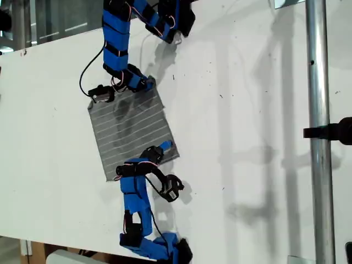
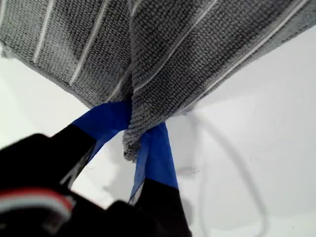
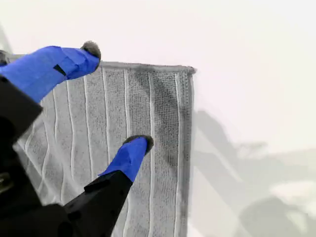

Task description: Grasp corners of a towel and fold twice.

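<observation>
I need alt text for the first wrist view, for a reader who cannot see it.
My first gripper, with blue-taped fingers, pinches a bunched corner of the grey, soft cloth towel with thin white stripes. The towel rests on a plain white table.

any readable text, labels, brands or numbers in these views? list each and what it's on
None. No view shows readable text.
The towel carries only thin white stripes, no tag or label in sight.
My first gripper, my second gripper and the white table show no print or numbers.
The metal pole in the exterior view is unmarked.
</observation>
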### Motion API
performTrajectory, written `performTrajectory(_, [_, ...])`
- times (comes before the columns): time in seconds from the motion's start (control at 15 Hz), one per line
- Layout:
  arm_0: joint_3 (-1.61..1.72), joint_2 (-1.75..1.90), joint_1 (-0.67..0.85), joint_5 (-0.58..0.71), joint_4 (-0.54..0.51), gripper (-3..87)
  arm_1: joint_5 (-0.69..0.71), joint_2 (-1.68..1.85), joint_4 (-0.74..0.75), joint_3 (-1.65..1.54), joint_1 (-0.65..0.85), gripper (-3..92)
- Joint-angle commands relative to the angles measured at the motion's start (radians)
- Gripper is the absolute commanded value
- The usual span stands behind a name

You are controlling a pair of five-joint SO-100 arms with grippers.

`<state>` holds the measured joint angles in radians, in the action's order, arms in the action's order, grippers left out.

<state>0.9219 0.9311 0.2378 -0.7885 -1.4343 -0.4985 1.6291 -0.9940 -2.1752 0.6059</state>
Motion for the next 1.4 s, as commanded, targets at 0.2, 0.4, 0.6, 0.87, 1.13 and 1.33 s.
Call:
performTrajectory(0.2, [-0.014, -0.049, -0.048, -0.091, -0.003, 28.7, -0.005, 0.006, 0.018, 0.021, -0.02, -0.2])
performTrajectory(0.4, [-0.026, -0.104, -0.009, -0.1, -0.008, 28.1, -0.005, 0.008, 0.017, 0.02, -0.023, -0.2])
performTrajectory(0.6, [-0.038, -0.127, 0.031, -0.095, -0.006, 26.4, -0.005, 0.011, 0.017, 0.017, -0.025, -0.2])
performTrajectory(0.87, [-0.043, -0.127, 0.055, -0.092, -0.008, -2.8, -0.002, 0.011, 0.018, 0.017, -0.021, -0.2])
performTrajectory(1.13, [-0.041, -0.051, -0.003, -0.089, 0.005, -2.9, 0.003, 0.018, 0.006, 0.017, -0.028, -0.2])
performTrajectory(1.33, [-0.034, 0.087, -0.069, -0.058, -0.023, -2.9, -0.089, 0.112, -0.138, 0.054, -0.184, -0.2])
